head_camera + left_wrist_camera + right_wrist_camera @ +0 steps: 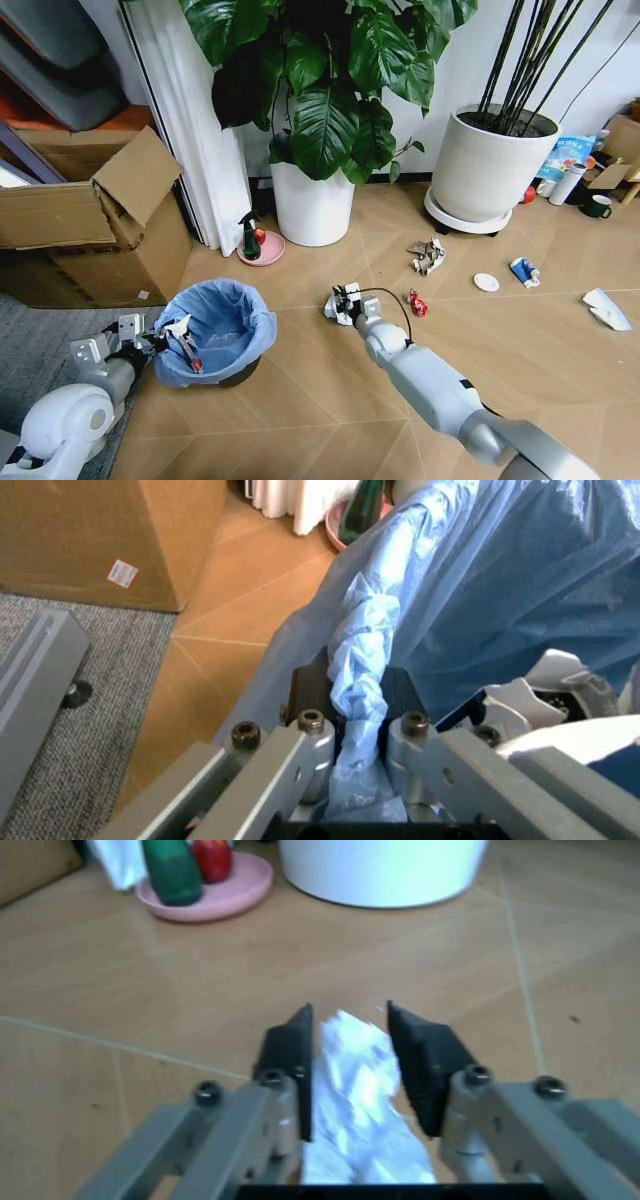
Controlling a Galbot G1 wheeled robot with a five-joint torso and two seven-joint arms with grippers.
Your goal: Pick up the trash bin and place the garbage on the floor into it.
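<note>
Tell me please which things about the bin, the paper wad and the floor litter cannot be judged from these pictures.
- Inside of the trash bin, head view: the blue bag and left gripper hide the bottom.
- Bin body, left wrist view: bag folds cover it.
- Paper wad on the floor below the right gripper, right wrist view: its lower part is cut off by the edge.
- Blue-white packet, head view: print too small to read.

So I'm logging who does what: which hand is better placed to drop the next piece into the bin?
The right hand: its jaws are already above a crumpled white paper wad, well to the right of the trash bin. The left hand is busy, clamped on the bin's blue bag rim.
</note>
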